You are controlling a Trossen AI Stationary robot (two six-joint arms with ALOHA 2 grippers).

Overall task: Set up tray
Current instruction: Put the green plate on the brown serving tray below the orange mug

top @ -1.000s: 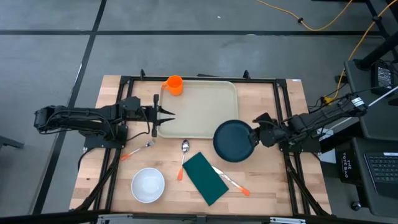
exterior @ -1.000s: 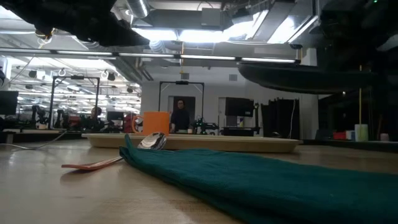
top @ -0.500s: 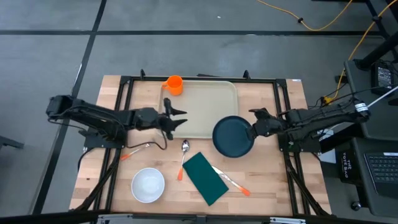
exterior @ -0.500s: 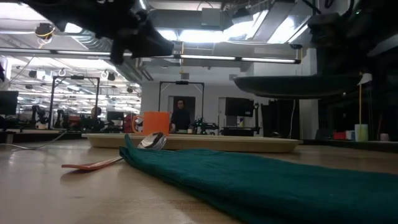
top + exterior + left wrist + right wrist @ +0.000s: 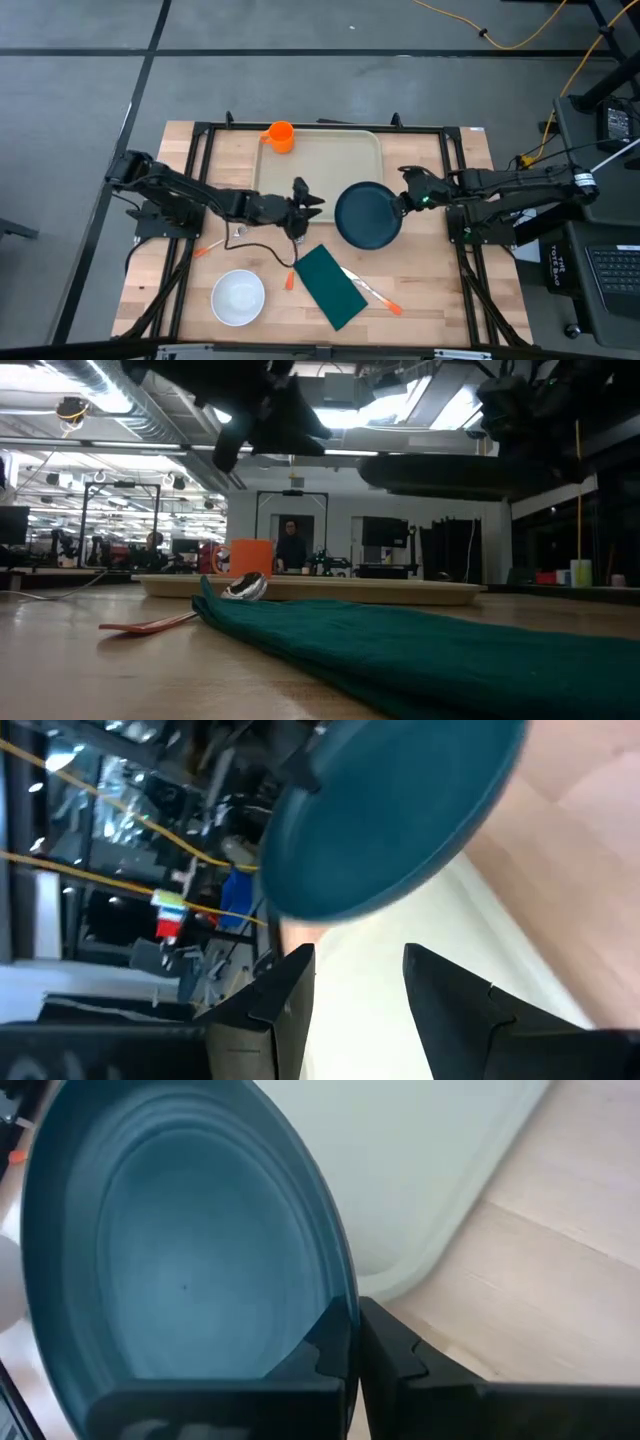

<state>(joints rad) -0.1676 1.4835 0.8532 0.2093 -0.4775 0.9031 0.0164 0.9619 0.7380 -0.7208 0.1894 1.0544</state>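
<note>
Fingers first: from above you see the right gripper clamped on the dark plate, over the tray's near-right corner. Left gripper, fingers apart and empty, sits over the tray's near edge. Tray lies at the table's far side, orange cup at its far-left corner. Low view: plate held above tray. Right wrist: fingers pinch the plate rim.

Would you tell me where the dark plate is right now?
In the high view the plate hangs over the tray's right front corner, held by the right tool.
</note>
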